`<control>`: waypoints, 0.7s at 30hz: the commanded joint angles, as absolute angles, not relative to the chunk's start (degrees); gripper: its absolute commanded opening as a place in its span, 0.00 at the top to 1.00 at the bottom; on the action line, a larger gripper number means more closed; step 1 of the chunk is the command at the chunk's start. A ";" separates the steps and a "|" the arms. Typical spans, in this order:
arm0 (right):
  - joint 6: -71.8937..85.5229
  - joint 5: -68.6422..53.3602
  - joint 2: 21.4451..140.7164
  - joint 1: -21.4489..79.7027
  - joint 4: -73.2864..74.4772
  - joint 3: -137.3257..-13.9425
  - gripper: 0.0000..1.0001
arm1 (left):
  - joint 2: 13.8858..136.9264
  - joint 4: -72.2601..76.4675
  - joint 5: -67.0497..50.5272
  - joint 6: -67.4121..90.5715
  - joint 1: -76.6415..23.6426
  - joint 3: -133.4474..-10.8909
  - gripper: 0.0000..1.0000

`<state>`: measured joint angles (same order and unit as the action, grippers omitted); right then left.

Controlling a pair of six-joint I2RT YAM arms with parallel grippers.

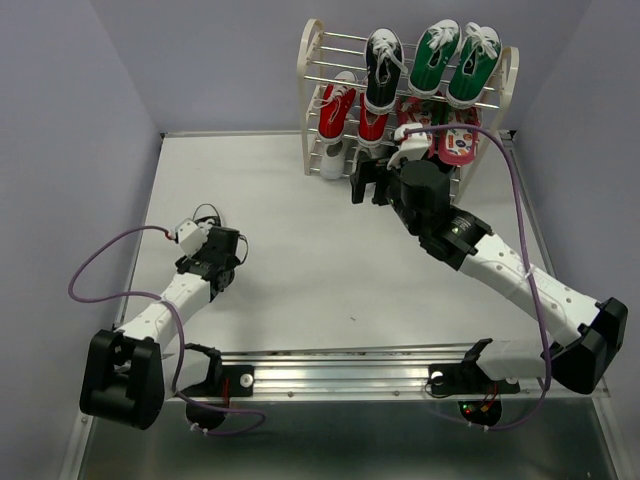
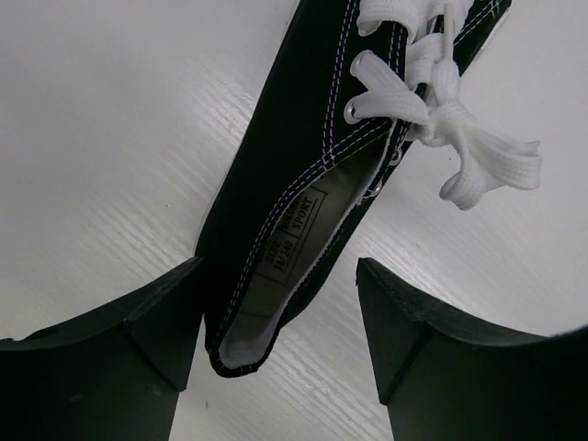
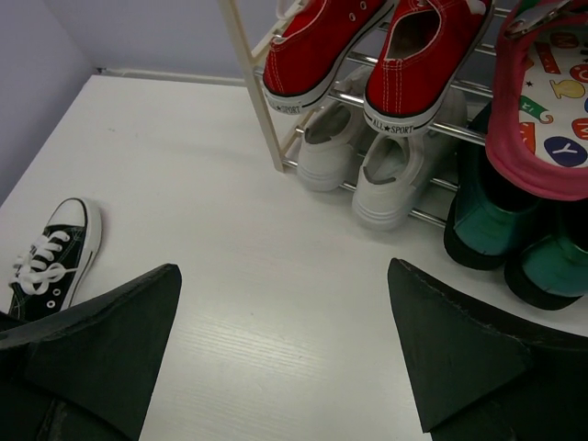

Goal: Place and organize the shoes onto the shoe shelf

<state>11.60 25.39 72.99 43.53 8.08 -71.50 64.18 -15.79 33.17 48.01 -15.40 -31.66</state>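
A black sneaker with white laces (image 2: 303, 175) lies on the table. Its heel end sits between the fingers of my left gripper (image 2: 278, 266), which is open; the left finger is close against the shoe's side and the right finger stands apart. The shoe also shows in the right wrist view (image 3: 55, 257). In the top view my left gripper (image 1: 222, 258) hides it. The shoe shelf (image 1: 308, 100) holds the other black sneaker (image 1: 383, 65) on top, the red pair (image 3: 423, 55) below it and the white pair (image 3: 390, 179) at the bottom. My right gripper (image 1: 367, 190) is open and empty in front of the shelf.
A green pair (image 1: 455, 60) stands on the top tier at the right, and a pink patterned pair (image 3: 542, 138) below it. Dark green shoes (image 3: 487, 220) sit under the pink ones. Grey walls enclose the table. A metal rail (image 1: 350, 370) runs along the near edge.
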 commanded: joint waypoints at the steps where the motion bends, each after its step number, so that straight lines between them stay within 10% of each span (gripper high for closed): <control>1: 11.07 29.09 73.74 43.51 5.54 -74.27 0.00 | 64.51 -11.61 30.68 46.50 -15.03 -29.97 0.29; 5: 11.69 30.14 73.65 43.51 5.45 -74.00 0.00 | 65.74 -12.56 30.32 47.19 -14.77 -29.71 0.80; 8: 11.78 30.58 73.13 43.51 5.45 -73.74 0.00 | 65.39 -12.74 30.15 46.76 -14.85 -30.32 1.00; 21: 11.87 33.13 64.36 43.51 5.45 -65.49 0.00 | 51.07 -11.16 22.41 34.11 -15.29 -47.97 1.00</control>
